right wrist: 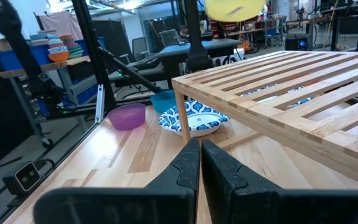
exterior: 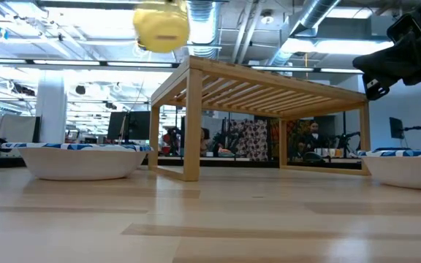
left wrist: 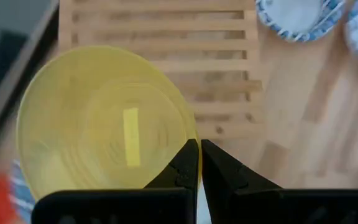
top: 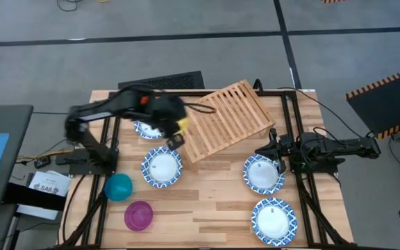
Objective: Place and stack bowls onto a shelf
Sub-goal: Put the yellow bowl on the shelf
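- High view: the left gripper [top: 175, 136] carries a yellow bowl [top: 180, 124] at the near-left corner of the shelf [top: 229, 118]; the right gripper [top: 271, 148] waits beside a patterned bowl [top: 263, 173].
- Low view: the yellow bowl [exterior: 161, 28] hangs above the shelf's [exterior: 269, 82] corner.
- Left wrist view: fingers [left wrist: 182, 171] pinch the bowl's [left wrist: 104, 124] rim (thin plastic, likely light and slippery; rim is the sensible hold).
- Right wrist view: the right gripper's [right wrist: 200, 163] fingers are closed, empty.

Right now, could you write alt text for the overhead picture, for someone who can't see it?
The left arm's fingers hold a yellow bowl at the corner of a slatted wooden shelf. Four blue-rimmed white bowls, a teal bowl and a purple bowl sit on the table; the right arm waits aside.
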